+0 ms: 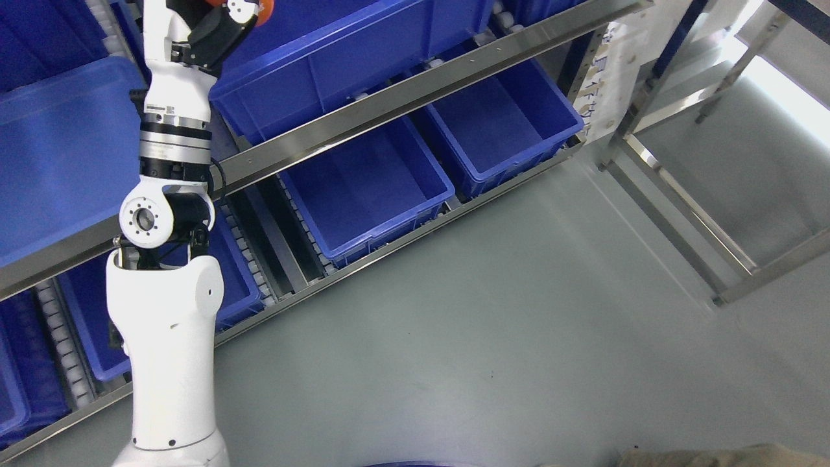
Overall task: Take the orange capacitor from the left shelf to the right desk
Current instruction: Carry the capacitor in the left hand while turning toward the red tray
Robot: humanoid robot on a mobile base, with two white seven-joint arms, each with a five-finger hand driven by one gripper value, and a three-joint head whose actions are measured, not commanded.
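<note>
A rounded orange capacitor shows only as a sliver at the top edge, too cropped to tell its long axis, tucked against the glossy white and black left hand; whether the fingers clasp it cannot be told. Beneath lie smooth blue plastic rectangular bins on a brushed steel shelf rail
</note>
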